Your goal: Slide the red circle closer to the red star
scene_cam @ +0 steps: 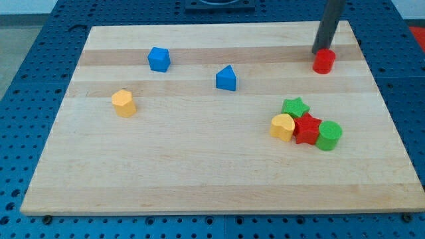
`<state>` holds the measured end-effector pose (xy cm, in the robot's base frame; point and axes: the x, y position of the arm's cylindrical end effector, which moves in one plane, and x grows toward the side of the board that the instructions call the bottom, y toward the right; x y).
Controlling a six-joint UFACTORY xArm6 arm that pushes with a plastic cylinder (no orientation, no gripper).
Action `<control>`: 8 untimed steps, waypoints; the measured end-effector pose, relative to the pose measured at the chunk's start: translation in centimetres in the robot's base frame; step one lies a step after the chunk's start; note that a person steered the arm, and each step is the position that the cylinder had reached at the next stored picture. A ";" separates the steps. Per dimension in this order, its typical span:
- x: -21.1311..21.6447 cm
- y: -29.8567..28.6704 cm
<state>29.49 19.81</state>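
- My tip point(318, 51) is a bare rod with no jaws, so nothing grasps; it touches the red circle point(324, 61) at its upper-left edge.
- The red circle sits near the counter point(199, 166) top-right corner, well apart from the red star point(307, 128) below.
- Push from the circle's far side, straight down, slowly.
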 end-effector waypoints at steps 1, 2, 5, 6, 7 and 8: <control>0.4 -1.5; 1.7 -2.3; -0.4 -2.5; -1.2 -1.3; 0.6 -0.6; 0.6 -0.3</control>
<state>30.05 19.50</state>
